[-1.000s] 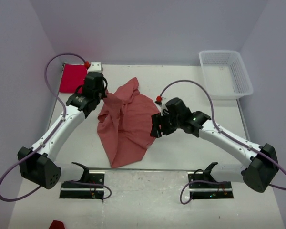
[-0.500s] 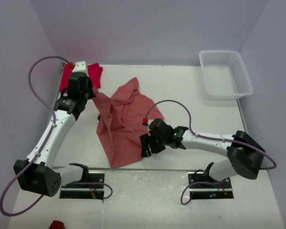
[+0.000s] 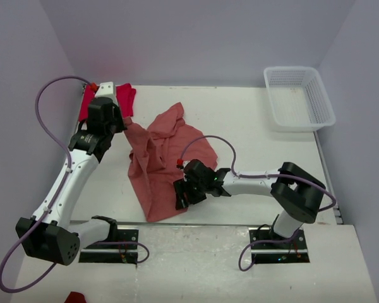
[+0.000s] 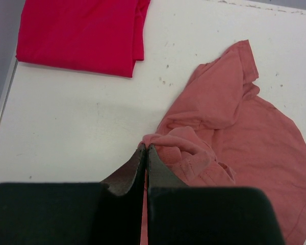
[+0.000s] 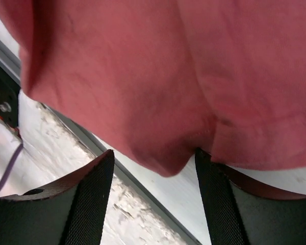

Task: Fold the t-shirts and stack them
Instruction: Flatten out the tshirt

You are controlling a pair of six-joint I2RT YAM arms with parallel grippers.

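The salmon-pink t-shirt lies crumpled across the middle of the table. My left gripper is shut on the shirt's back-left corner; in the left wrist view a strip of pink cloth sits pinched between the closed jaws. The bright red t-shirt lies folded at the back left. My right gripper stands open low at the pink shirt's near right edge. In the right wrist view a hanging fold of the pink shirt dips between the spread fingers, which are closing on it.
A white mesh basket stands at the back right corner. The table's near edge runs just below the pink shirt's hem. Both arm base plates sit in front of that edge. Walls close in the left, right and back.
My right gripper swung from the pink shirt's right side down and left to its near edge. My left gripper pulled the shirt's corner slightly left.
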